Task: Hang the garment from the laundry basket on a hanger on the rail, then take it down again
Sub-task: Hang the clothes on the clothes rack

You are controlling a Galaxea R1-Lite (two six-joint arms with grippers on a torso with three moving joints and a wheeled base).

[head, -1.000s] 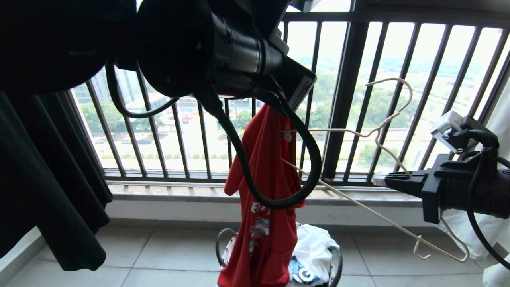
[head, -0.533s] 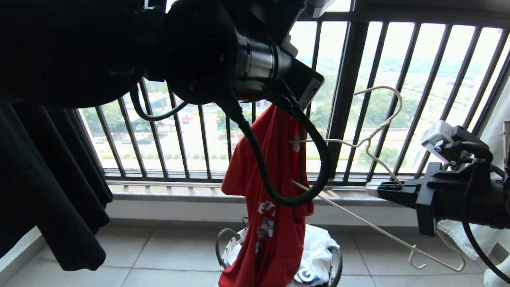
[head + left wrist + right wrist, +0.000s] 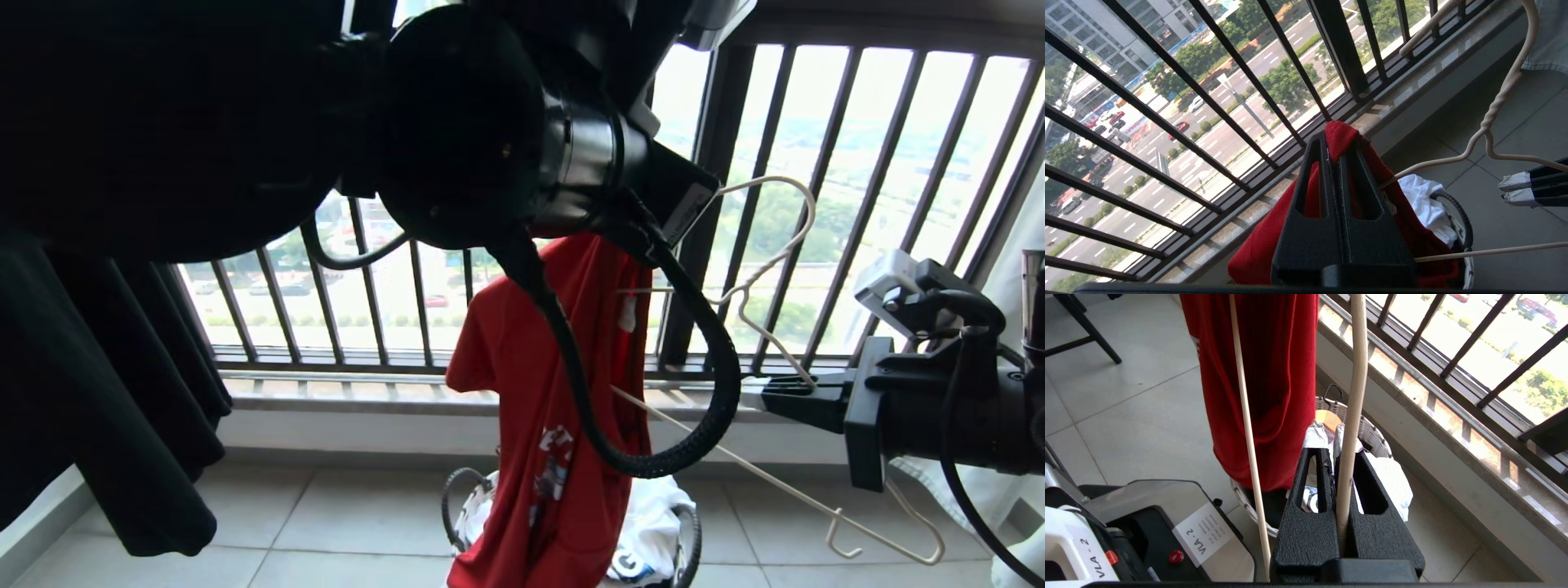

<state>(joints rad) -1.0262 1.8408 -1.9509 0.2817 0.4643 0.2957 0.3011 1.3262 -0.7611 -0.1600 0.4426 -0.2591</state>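
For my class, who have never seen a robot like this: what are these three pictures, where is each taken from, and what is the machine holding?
This is a two-armed robot on a balcony. The wide picture comes from a camera on its head; the big dark shape is its left arm, close to the lens. The other two come from cameras on each wrist, looking along the fingers. The left pincer is shut on the top of a red T-shirt, which hangs down over a small laundry basket on the tiled floor, with white clothes inside. The right pincer is shut on a thin cream wire hanger, held beside the shirt. Behind both is a black railing with a street far below.
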